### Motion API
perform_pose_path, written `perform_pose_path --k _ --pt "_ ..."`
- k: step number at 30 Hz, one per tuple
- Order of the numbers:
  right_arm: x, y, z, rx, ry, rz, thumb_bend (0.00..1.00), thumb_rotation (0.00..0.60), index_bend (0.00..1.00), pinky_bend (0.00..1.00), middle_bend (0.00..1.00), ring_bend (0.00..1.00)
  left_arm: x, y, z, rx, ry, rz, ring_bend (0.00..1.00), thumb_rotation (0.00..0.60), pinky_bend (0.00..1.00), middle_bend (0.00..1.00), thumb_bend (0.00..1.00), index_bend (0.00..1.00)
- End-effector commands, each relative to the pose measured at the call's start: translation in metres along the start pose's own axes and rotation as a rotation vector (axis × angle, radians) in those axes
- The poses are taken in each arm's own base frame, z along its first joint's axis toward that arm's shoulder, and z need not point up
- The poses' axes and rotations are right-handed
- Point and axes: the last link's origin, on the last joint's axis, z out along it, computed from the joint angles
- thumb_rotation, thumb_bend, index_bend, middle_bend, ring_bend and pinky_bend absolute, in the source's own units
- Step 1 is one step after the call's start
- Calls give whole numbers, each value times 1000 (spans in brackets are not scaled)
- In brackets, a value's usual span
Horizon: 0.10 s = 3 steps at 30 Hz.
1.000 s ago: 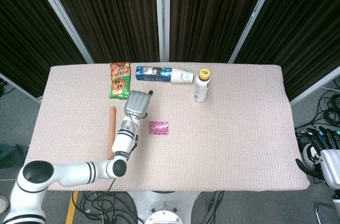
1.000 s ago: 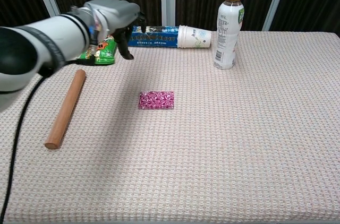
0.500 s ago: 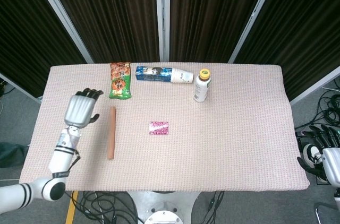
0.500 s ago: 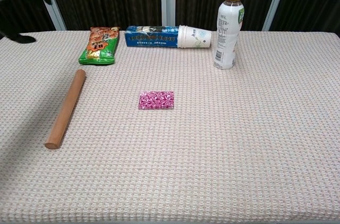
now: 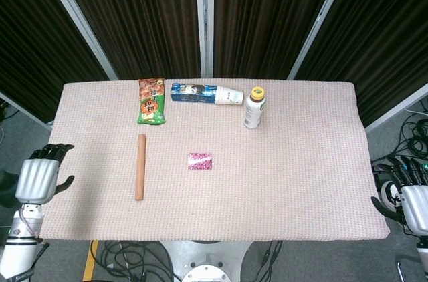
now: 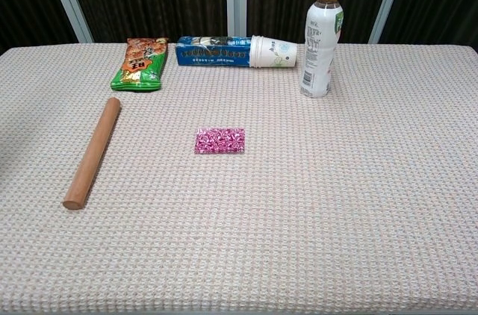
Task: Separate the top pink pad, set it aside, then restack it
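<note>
The pink pad stack [image 5: 200, 161] lies flat near the middle of the table, also plain in the chest view as a glittery pink rectangle [image 6: 219, 140]. Nothing touches it. My left hand [image 5: 39, 179] hangs off the table's left edge, raised and far from the pad, fingers loosely bent and holding nothing. My right hand [image 5: 409, 195] sits beyond the table's right edge, partly cut off by the frame, fingers apart and holding nothing. Neither hand shows in the chest view.
A wooden rolling pin [image 5: 140, 166] lies left of the pad. Along the far edge sit a green snack bag [image 5: 150, 101], a blue box with a paper cup [image 5: 205, 93] on its side, and an upright bottle [image 5: 253, 107] with a yellow cap.
My left hand has drawn back from beside the pad, leftward across the table and up past its left edge. The pad and other objects have not moved.
</note>
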Motion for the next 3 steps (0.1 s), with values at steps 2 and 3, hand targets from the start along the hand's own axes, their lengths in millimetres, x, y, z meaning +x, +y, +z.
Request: perform_pose_path --k 2,3 --pt "0 -1 -1 5 7 -6 167 525 184 0 95 0 5 -10 -23 18 22 20 253 600 353 381 240 300" --pt "-1 -1 -1 1 5 -11 167 524 180 0 93 0 5 -12 -26 26 23 26 243 600 346 376 240 297"
